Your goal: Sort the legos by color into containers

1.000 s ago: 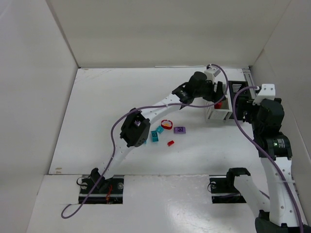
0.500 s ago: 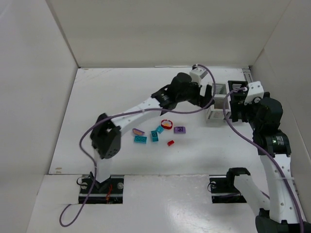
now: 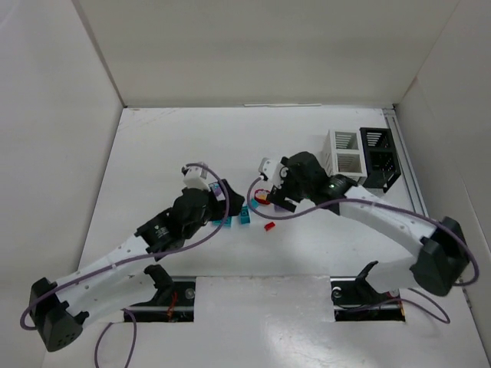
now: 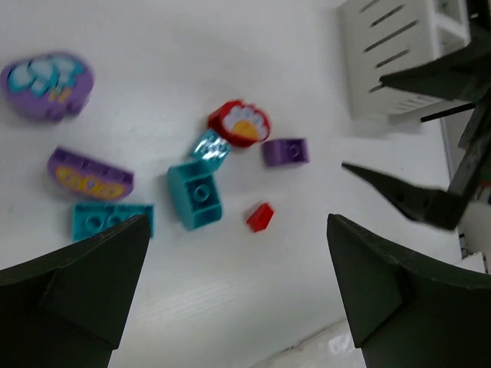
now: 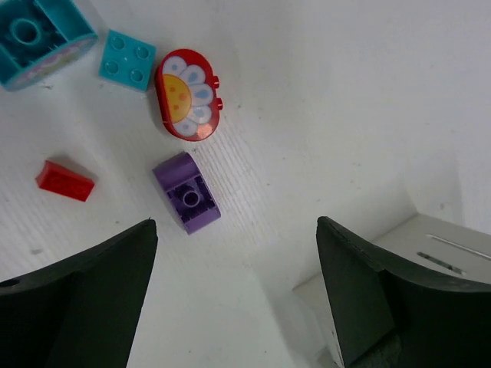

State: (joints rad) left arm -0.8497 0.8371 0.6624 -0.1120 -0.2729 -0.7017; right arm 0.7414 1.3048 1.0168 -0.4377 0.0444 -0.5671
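Observation:
The legos lie in a loose cluster mid-table: a red flower piece, a purple brick, a small red brick, a teal brick, a flat teal plate and two purple printed pieces. My left gripper hovers open over the cluster's left side, empty. From the right, my right gripper hangs open above the purple brick and the flower piece, also empty. The containers, the white container and the black container, stand together at the back right.
White walls close in the table on three sides. The right arm's forearm stretches across the table's right half in front of the containers. The right gripper's dark fingers show in the left wrist view beside the white container.
Both arms left the containers and swung back to the lego cluster. The left gripper opened wide along the way. The legos on the table have not moved.

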